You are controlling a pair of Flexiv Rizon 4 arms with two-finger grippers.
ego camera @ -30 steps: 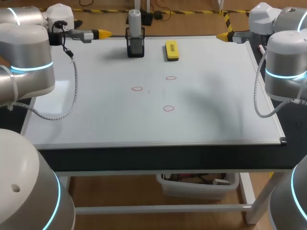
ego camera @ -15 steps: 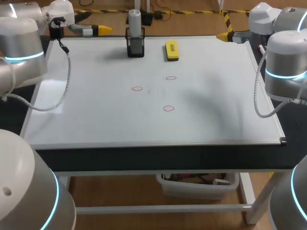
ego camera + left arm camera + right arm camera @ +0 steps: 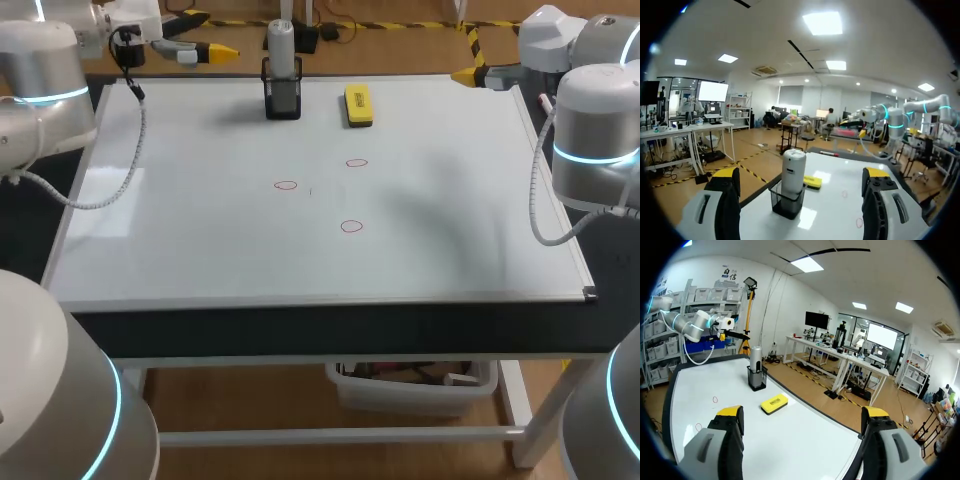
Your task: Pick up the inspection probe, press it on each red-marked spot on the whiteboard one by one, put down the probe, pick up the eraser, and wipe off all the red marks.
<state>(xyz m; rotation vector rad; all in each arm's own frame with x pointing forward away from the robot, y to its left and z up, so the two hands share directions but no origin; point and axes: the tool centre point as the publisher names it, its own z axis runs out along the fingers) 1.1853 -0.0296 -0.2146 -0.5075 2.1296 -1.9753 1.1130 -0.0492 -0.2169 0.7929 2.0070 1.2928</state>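
Overhead, red marks (image 3: 286,185) plain (three); wrist views show left claw (image 3: 801,175), right claw (image 3: 802,412) gaping, empty.

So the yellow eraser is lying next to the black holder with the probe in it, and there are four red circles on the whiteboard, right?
No, there are three red circles, not four; the head view shows them on the whiteboard. The rest is right: the yellow eraser lies next to the black holder with the probe in it.

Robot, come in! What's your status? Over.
Both open, empty: left gripper, right gripper. Probe upright in holder, untouched. Three red marks unwiped. Nothing blocks the probe.
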